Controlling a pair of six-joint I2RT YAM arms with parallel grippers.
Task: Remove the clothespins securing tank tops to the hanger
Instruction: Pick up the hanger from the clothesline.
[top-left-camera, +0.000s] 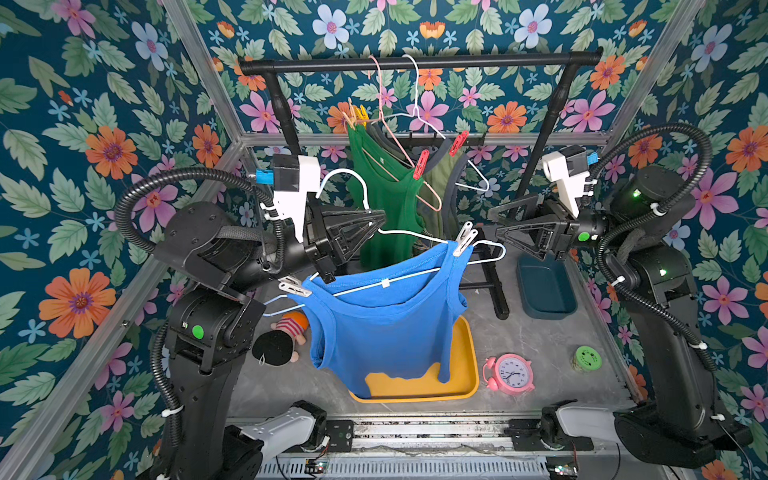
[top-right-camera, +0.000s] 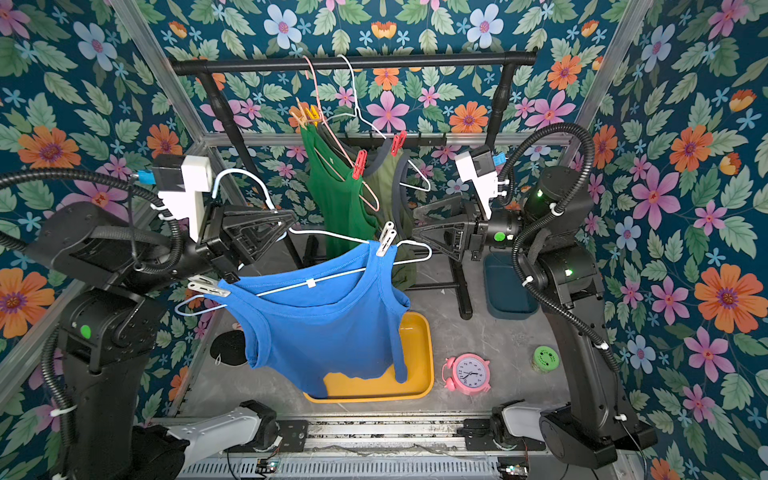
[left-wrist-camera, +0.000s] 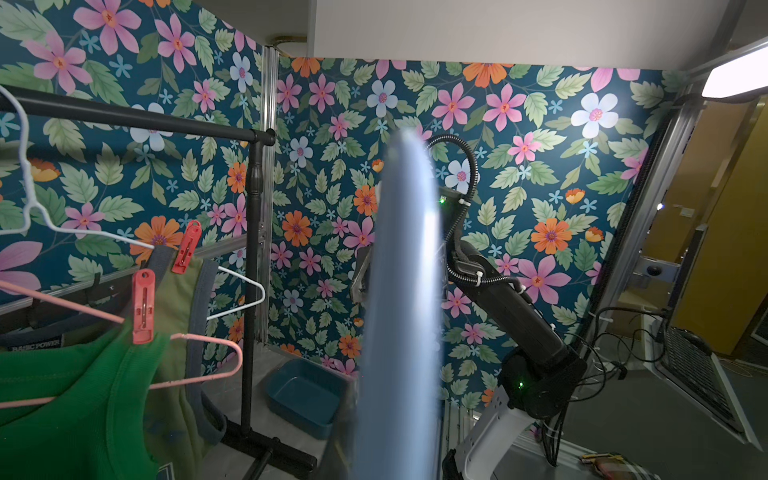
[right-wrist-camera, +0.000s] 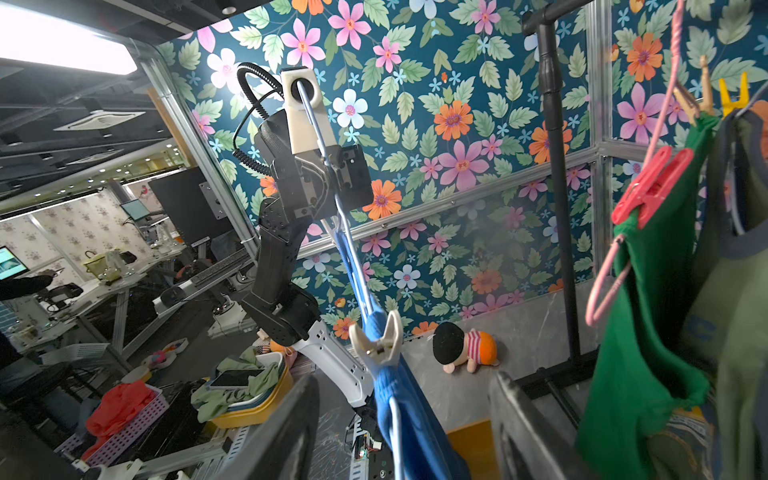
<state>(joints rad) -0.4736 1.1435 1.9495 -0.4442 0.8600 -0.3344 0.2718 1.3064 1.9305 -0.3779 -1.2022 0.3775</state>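
Right wrist view looks along the white wire hanger (right-wrist-camera: 316, 137). The right tool (right-wrist-camera: 403, 380) holds nothing. Its two dark jaws are wide apart, and the royal blue tank top (right-wrist-camera: 424, 415) runs up between them. Just past the jaws sits a pale grey plastic clothespin (right-wrist-camera: 376, 343), biting the blue strap onto the wire. Its long side stands up off the hanger, and its two handle ends spread out away from the cloth. In both top views this pin (top-left-camera: 464, 239) is at the hanger end closest to the right tool, just beside its tips, so I think the right arm should take it. The left tool (top-left-camera: 376, 216) is squeezed tight on the hanger near its hook and holds it up over the yellow plastic tray (top-left-camera: 467, 374). A second pale grey clothespin (top-left-camera: 294, 286) pins the other strap, right under the left arm and well away from the right tool. The wire's looped end pokes out beside the near pin, so the jaws could catch wire or strap, not handles. Behind, the bright green tank top (top-left-camera: 386, 195) and the olive tank top (top-left-camera: 436, 183) hang from the black rail (top-left-camera: 498, 59). Each has a red clothespin (top-left-camera: 420, 165), well apart from both tools. A dark blue bin (top-left-camera: 544, 286) sits on the grey counter (top-left-camera: 532, 332) below the right tool.
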